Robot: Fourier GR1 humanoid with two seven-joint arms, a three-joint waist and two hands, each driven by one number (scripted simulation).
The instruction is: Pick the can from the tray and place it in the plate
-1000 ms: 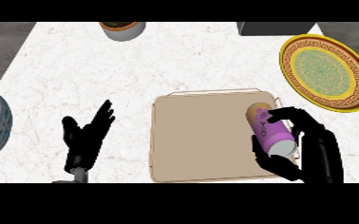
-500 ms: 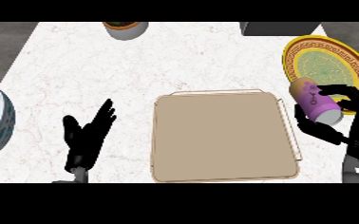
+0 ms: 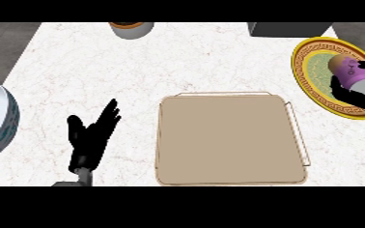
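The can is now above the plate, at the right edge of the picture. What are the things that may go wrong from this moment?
1. The can lies tilted in the right hand; released like this, it may roll across the plate.
2. The plate runs past the view's right edge, so how far in the can sits cannot be checked.
3. On the way back, the hand might catch the tray rim.
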